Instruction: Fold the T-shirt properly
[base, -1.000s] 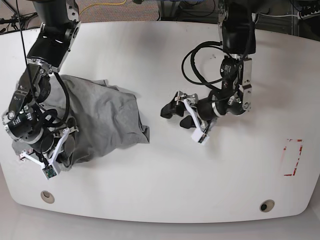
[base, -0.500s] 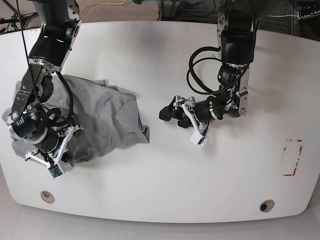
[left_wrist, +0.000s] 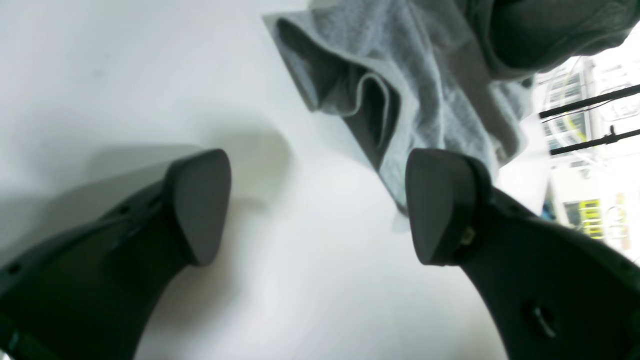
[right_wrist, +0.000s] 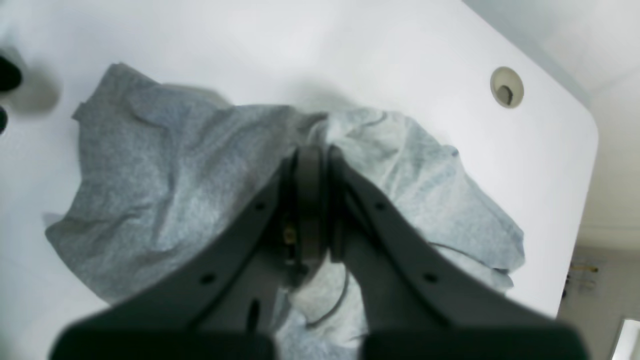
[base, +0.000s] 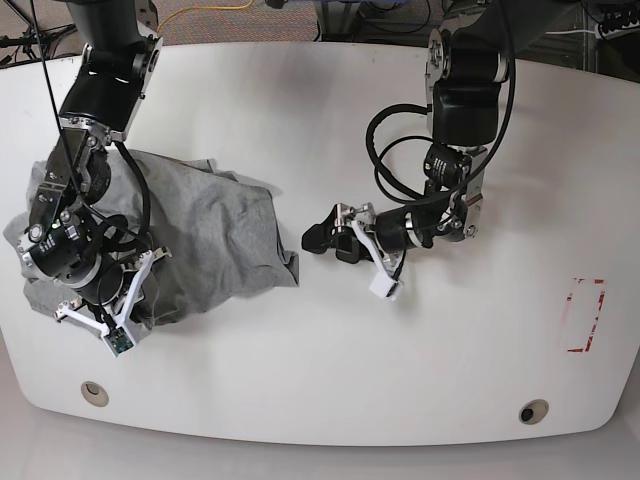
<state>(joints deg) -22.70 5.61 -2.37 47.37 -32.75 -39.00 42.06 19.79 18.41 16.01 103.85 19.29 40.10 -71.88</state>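
The grey T-shirt (base: 210, 235) lies crumpled on the left part of the white table (base: 330, 370). No lettering shows on it. My right gripper (right_wrist: 312, 160) is shut, and folds of the T-shirt (right_wrist: 165, 180) bunch together at its tips. In the base view this gripper (base: 90, 290) sits over the shirt's left side, fingertips mostly hidden by the wrist. My left gripper (base: 328, 243) hangs open just right of the shirt's right edge. In the left wrist view this gripper (left_wrist: 317, 207) holds nothing, and a folded corner of the T-shirt (left_wrist: 415, 85) lies just beyond its right pad (left_wrist: 435, 210).
Two round holes (base: 95, 393) (base: 533, 411) sit near the table's front edge; one hole (right_wrist: 506, 87) shows in the right wrist view. A red tape outline (base: 585, 315) marks the right side. Black cables (base: 390, 150) loop off the left arm.
My left gripper has moved left toward the shirt's right edge, still open. My right gripper has shifted a little to the right, and grey cloth now spreads out at the shirt's left side.
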